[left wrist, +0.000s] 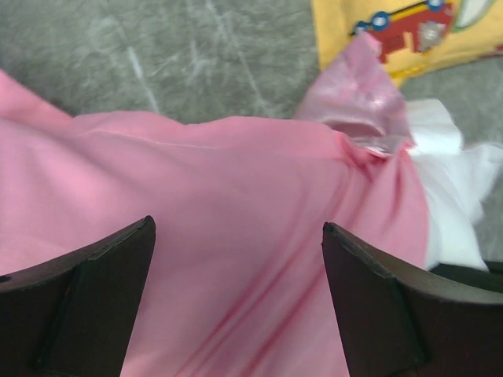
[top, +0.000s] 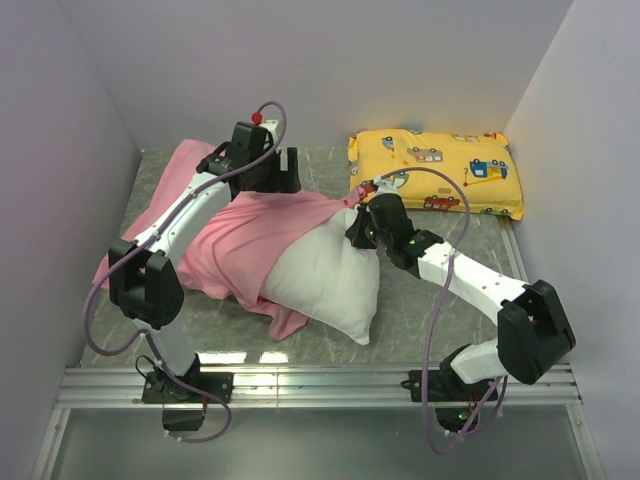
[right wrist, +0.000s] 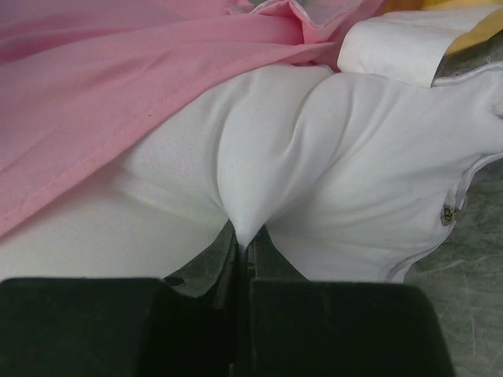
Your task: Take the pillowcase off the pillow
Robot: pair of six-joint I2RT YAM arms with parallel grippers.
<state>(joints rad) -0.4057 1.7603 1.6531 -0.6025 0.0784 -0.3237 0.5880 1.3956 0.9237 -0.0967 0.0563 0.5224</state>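
Observation:
The pink pillowcase [top: 240, 245] lies crumpled across the left and middle of the table and covers the far left part of the white pillow [top: 330, 275]. The pillow's near right half sticks out bare. My left gripper [top: 280, 183] hovers over the pillowcase's far edge, open and empty. In the left wrist view pink fabric [left wrist: 236, 157] fills the space under the spread gripper [left wrist: 237, 228], with a bit of pillow [left wrist: 452, 204] at the right. My right gripper [top: 358, 230] is shut on a pinched fold of the white pillow [right wrist: 330, 157]; its closed tips [right wrist: 247, 239] grip white cloth beside the pillowcase hem [right wrist: 94, 86].
A yellow cartoon-vehicle-print pillow [top: 435, 170] lies at the back right, close behind the right gripper; it also shows in the left wrist view [left wrist: 401, 31]. White walls [top: 60, 150] close in the left, back and right. A metal rail [top: 320, 385] runs along the near edge.

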